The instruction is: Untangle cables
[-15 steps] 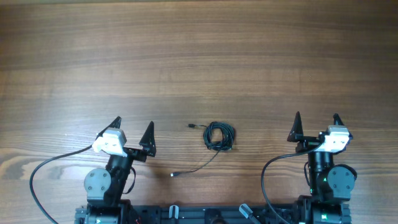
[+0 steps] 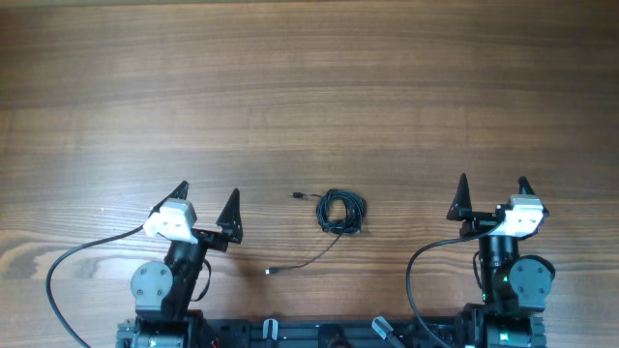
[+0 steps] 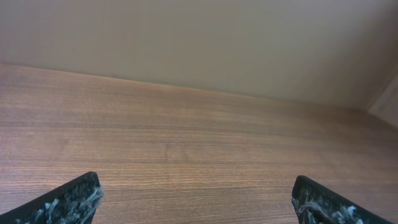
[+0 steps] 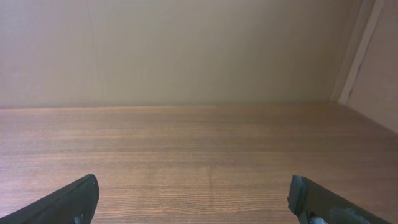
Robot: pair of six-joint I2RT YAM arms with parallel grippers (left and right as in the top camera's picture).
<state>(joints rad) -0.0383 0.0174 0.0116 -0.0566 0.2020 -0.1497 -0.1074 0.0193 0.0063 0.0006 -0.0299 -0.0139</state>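
Observation:
The cables (image 2: 340, 211) lie as a small coil of thin black wire near the front middle of the table in the overhead view. One plug end (image 2: 298, 196) reaches left of the coil, and another tail runs down-left to a plug (image 2: 272, 272). My left gripper (image 2: 207, 201) stands open to the left of the coil, well apart from it. To the coil's right my right gripper (image 2: 492, 194) is open too, nothing between its fingers. In both wrist views only bare wood lies between the left gripper (image 3: 196, 196) tips and the right gripper (image 4: 193, 194) tips; the cables are out of those views.
The wooden table (image 2: 309, 87) stretches away behind the coil. Thicker black arm cables (image 2: 68, 275) loop by each arm base at the front edge. A beige wall (image 4: 186, 50) rises beyond the table's far edge.

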